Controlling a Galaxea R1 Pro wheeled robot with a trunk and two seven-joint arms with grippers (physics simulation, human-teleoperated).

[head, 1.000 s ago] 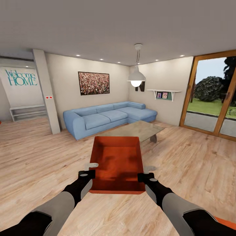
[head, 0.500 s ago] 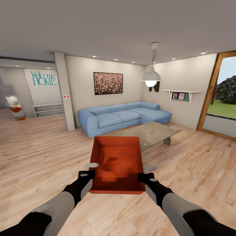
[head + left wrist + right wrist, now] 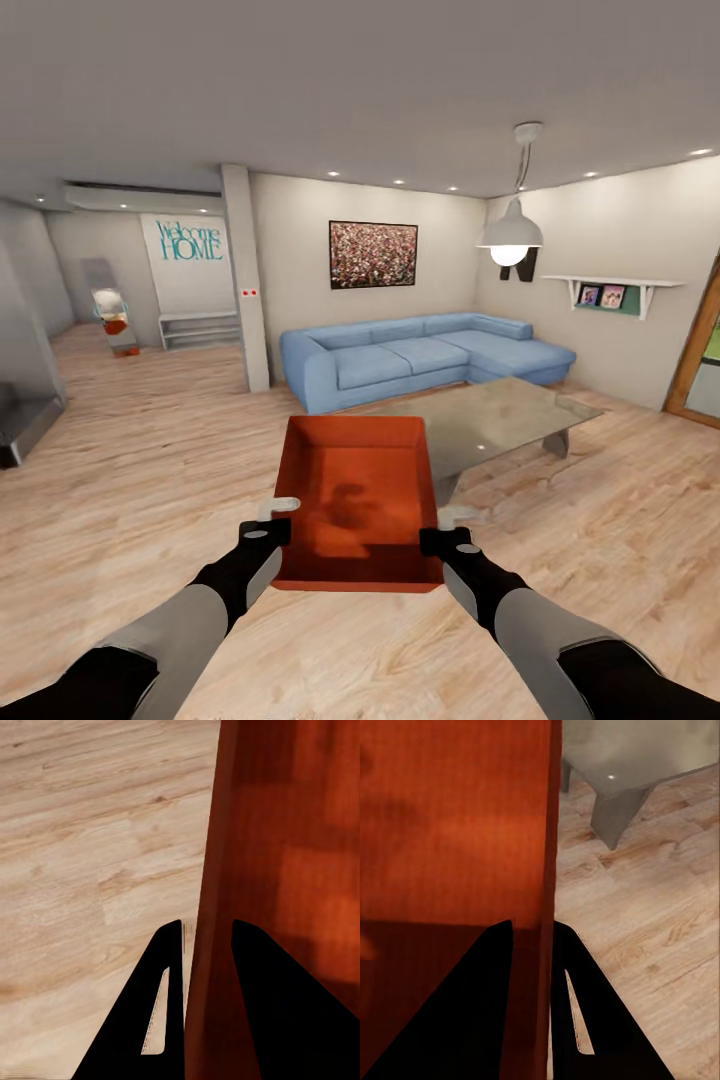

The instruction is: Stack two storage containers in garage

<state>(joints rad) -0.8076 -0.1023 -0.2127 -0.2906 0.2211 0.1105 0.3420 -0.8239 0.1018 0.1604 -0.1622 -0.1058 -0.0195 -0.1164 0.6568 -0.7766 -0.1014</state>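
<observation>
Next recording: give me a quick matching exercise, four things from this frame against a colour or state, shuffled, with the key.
Things:
1. storage container
2. sofa
3. pendant lamp
4. left hand

States:
A. blue, standing against the far wall
B. lit, hanging from the ceiling
C. orange-red, open-topped, held off the wood floor
D. closed on the container's side wall

Pairs: 1-C, 2-A, 3-B, 4-D

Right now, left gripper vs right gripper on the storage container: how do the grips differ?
The left gripper clamps the storage container's left wall; the right gripper clamps its right wall. In the wrist views, wood floor lies beyond the left gripper, while the coffee table lies beyond the right one. Shared: each straddles a thin wall near the container's near end, one finger inside, one outside.
</observation>
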